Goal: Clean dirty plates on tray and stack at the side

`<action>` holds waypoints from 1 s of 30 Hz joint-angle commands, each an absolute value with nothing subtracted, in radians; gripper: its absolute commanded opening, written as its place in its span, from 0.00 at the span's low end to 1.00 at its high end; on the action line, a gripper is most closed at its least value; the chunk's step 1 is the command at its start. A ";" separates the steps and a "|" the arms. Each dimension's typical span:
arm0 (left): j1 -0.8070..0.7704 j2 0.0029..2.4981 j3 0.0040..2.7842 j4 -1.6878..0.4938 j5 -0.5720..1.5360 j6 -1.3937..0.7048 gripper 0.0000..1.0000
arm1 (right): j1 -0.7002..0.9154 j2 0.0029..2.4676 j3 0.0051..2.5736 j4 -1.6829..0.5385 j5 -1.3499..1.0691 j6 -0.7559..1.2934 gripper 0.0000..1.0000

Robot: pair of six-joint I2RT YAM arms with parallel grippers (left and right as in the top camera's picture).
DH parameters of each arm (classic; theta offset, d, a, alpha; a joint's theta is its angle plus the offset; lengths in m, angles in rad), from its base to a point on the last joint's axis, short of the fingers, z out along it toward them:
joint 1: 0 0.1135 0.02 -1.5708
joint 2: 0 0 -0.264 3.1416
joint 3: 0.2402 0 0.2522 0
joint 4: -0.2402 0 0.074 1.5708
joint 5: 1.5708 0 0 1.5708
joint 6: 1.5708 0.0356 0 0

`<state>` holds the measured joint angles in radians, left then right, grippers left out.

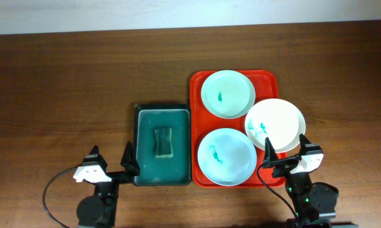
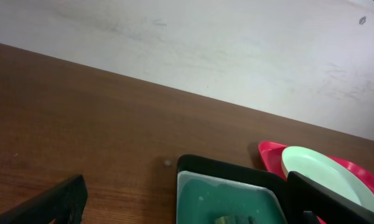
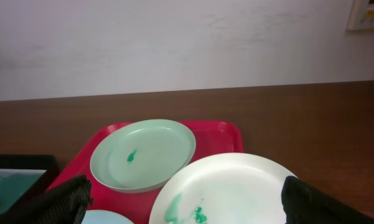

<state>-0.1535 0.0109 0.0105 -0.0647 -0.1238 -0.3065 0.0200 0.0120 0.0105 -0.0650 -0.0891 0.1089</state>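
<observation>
**Both hands open at the near edge of the table; three smeared plates on the red tray**

The left hand (image 1: pixel 111 157) stands with its fingers spread wide and holds nothing. It is at the near left corner of a dark teal basin (image 1: pixel 139 136), one finger just beside the basin's left wall. A sponge (image 1: pixel 163 140) lies in the middle of the basin.

The right hand (image 1: pixel 287 149) is also spread wide and empty. It is at the near right corner of the red tray (image 1: pixel 266 79), and the near rim of the white plate (image 1: pixel 276 123) lies just ahead of its fingers. Whether a finger touches that rim cannot be told.

The white plate hangs over the tray's right edge. The pale mint plate (image 1: pixel 228 94) sits at the far end of the tray. The light blue plate (image 1: pixel 227 156) sits at the near end. Each plate carries a small teal smear.

Tray and basin lie side by side on the brown wooden table (image 1: pixel 63 95), with the basin to the left. A pale wall (image 1: pixel 177 12) stands behind the table.
</observation>
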 commanded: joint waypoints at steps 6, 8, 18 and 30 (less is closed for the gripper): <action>-0.146 0.005 0.009 -0.070 -0.128 -0.298 0.99 | 0.013 0.006 0.006 -0.072 -0.064 0.112 0.98; -0.146 0.005 0.009 -0.070 -0.128 -0.298 0.99 | 0.013 0.006 0.006 -0.072 -0.064 0.112 0.98; -0.146 0.005 0.009 -0.064 0.061 -0.299 0.99 | 0.013 0.006 0.006 -0.036 -0.068 0.112 0.98; -0.146 0.006 0.020 0.014 0.059 -0.298 0.99 | 0.013 0.007 0.007 -0.052 -0.330 0.139 0.98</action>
<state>-0.1535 0.0109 0.0105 0.0090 0.0498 -0.3065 0.0200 0.0120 0.0105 -0.0452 -0.3054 0.1287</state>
